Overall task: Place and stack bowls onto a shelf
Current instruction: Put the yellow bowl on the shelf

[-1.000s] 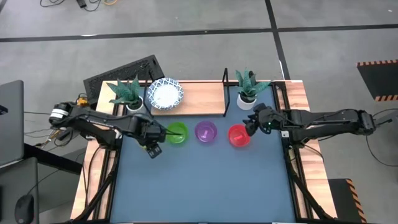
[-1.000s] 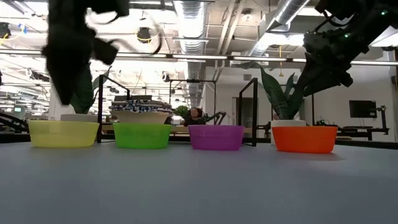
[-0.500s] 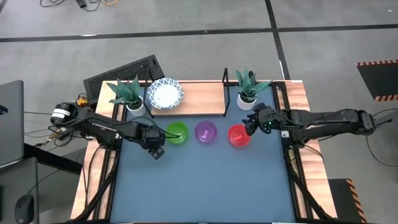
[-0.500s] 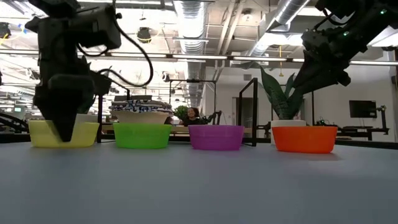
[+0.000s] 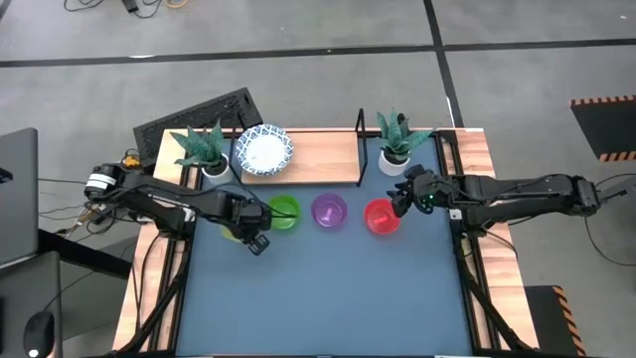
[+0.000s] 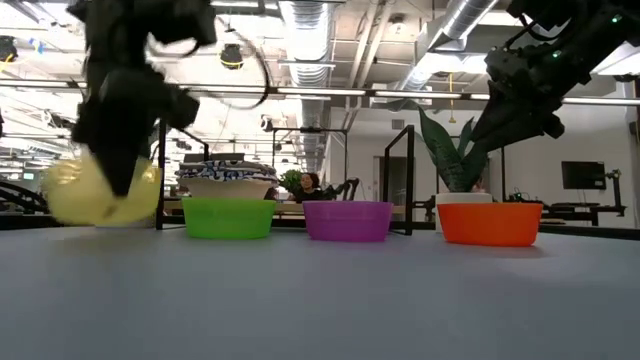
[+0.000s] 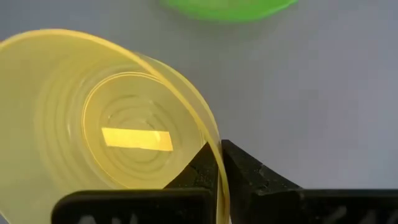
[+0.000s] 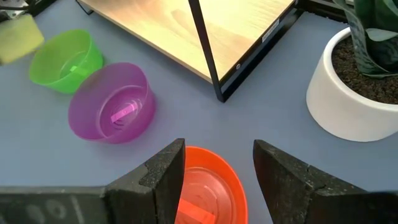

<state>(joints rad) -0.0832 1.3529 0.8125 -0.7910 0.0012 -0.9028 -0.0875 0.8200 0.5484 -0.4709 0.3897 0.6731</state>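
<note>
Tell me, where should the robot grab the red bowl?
By its rim, coming down from above. The red bowl sits upright and open, with a thin wall the right gripper can pinch, one jaw inside, one outside. That gripper is open just above it.

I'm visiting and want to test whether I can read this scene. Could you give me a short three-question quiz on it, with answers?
1. True or false: the left pincer grips the yellow bowl by its rim.
2. Which bowl lies below the open right pincer? A) green B) purple C) red
3. Fill in: on the shelf sits a white bowl with a ____ patterned rim.

Key:
1. True; its fingers pinch the rim and the bowl is tilted off the table.
2. C, the red bowl; the green bowl and purple bowl stand farther off.
3. Blue.
</note>
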